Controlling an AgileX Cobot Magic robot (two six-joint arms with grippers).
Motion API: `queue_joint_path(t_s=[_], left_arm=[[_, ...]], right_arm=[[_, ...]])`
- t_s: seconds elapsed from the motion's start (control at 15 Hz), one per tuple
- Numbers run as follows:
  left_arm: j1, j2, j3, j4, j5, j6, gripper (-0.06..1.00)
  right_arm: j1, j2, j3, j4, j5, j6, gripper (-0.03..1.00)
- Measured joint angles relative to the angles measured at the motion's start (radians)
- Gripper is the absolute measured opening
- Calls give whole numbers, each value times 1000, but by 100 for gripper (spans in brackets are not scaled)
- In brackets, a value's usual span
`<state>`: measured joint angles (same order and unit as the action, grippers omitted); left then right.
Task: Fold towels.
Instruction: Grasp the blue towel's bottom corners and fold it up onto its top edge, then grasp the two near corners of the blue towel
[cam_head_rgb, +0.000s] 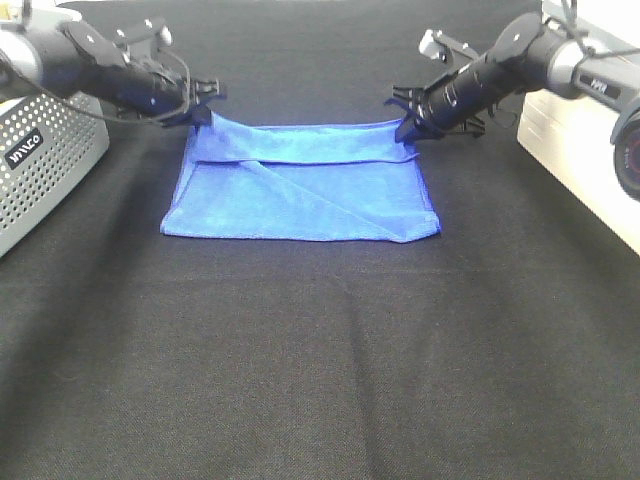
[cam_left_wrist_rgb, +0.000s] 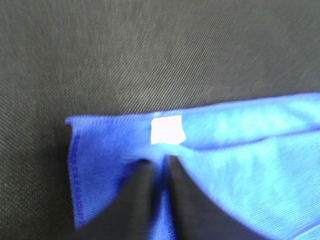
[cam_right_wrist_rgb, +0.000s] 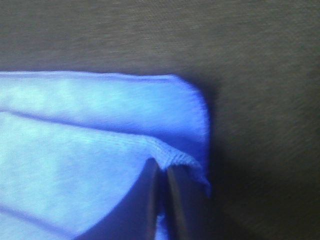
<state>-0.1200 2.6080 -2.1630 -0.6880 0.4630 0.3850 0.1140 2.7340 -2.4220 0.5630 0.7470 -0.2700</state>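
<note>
A blue towel (cam_head_rgb: 300, 185) lies on the black table, its far part lifted and partly folded over. My left gripper (cam_head_rgb: 203, 112) is shut on the towel's far left corner; in the left wrist view its fingers (cam_left_wrist_rgb: 137, 192) pinch the cloth (cam_left_wrist_rgb: 115, 145) just below a white label (cam_left_wrist_rgb: 167, 129). My right gripper (cam_head_rgb: 410, 127) is shut on the far right corner; in the right wrist view its fingers (cam_right_wrist_rgb: 172, 200) clamp the towel's hem (cam_right_wrist_rgb: 172, 156). Both corners are held slightly above the table.
A grey perforated metal box (cam_head_rgb: 40, 165) stands at the left edge. A white box (cam_head_rgb: 575, 150) stands at the right edge. The black cloth-covered table (cam_head_rgb: 320, 360) stretches in front of the towel.
</note>
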Motion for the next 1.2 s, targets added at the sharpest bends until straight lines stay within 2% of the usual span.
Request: queue_joint_path(t_s=[0.07, 0.2, 0.27, 0.33, 0.47, 0.73, 0.93, 1.07, 1.2], left_arm=[[0, 0, -1, 1, 0, 2, 34], [0, -5, -7, 1, -9, 7, 64], [2, -21, -7, 17, -6, 7, 72], [6, -38, -7, 37, 19, 7, 73], [28, -78, -10, 73, 103, 7, 71], [66, -116, -11, 95, 428, -86, 66], [67, -147, -11, 107, 571, -152, 64], [67, -157, -11, 108, 606, -169, 64], [67, -165, -9, 131, 699, -206, 64]], right_arm=[[0, 0, 0, -7, -16, 0, 20], [0, -4, -9, -8, -19, 1, 56], [0, -17, -9, -30, 27, 1, 72], [0, -39, -9, -56, 74, 1, 76], [0, -94, -10, -87, 177, 1, 79], [0, -144, -15, -88, 440, 93, 78], [0, -147, -15, -79, 461, 163, 70], [0, -157, -11, -79, 461, 185, 68], [-2, -239, 110, -83, 459, 194, 67]])
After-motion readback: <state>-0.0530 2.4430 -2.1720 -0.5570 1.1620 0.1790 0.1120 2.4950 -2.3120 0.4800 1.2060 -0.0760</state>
